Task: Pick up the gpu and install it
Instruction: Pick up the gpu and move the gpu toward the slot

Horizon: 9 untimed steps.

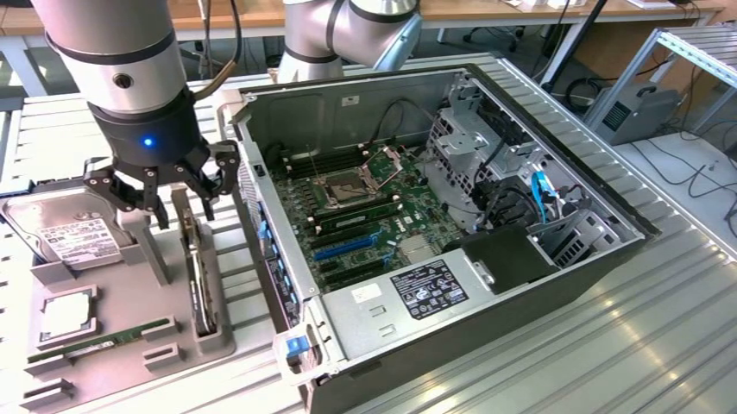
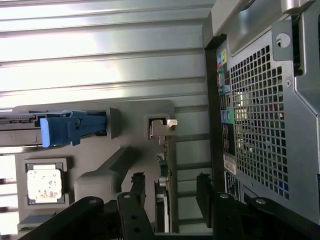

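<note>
The claw (image 2: 170, 178) hangs with its black fingers (image 2: 134, 200) spread wide, one on each side of the gpu (image 2: 162, 192) and clear of it. The gpu stands on edge in a slot of a grey tray (image 2: 125, 155), its silver bracket (image 2: 167, 126) at the end nearest the claw. Close on one side of the gpu is a computer case (image 2: 260, 115) with a perforated back. On the gpu's other side the tray holds a blue handle (image 2: 70, 129) and a square chip (image 2: 44, 183). Beyond the bracket lies the ribbed metal bench (image 2: 100, 45).

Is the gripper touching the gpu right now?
Apart. The wrist view shows the gpu standing on edge between the open gripper's fingers, with a visible gap on each side.
</note>
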Tool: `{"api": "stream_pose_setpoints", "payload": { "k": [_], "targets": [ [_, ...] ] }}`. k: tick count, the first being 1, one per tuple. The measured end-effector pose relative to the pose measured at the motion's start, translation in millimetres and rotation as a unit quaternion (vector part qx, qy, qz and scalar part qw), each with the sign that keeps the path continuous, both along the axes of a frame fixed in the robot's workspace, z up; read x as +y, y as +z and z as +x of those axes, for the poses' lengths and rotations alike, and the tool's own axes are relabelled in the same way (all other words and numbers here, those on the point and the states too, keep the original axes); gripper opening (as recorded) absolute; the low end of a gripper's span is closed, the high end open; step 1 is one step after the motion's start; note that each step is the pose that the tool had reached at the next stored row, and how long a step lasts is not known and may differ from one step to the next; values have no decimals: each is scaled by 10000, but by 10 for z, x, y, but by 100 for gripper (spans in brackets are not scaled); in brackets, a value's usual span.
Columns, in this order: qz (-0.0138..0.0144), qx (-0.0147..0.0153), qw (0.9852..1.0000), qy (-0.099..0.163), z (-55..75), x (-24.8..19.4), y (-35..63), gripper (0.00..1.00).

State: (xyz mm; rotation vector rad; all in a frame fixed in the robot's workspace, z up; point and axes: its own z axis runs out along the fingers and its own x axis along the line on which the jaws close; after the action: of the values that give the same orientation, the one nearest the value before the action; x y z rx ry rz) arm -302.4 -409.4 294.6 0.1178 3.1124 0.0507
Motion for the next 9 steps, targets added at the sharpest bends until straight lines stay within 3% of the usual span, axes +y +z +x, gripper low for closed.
{"api": "stream_pose_setpoints", "payload": {
  "k": [6,9],
  "targets": [
    [0,0,10000,0,8,-3,16,54],
    [1,1,10000,0,10,-26,17,54]
  ]
}}
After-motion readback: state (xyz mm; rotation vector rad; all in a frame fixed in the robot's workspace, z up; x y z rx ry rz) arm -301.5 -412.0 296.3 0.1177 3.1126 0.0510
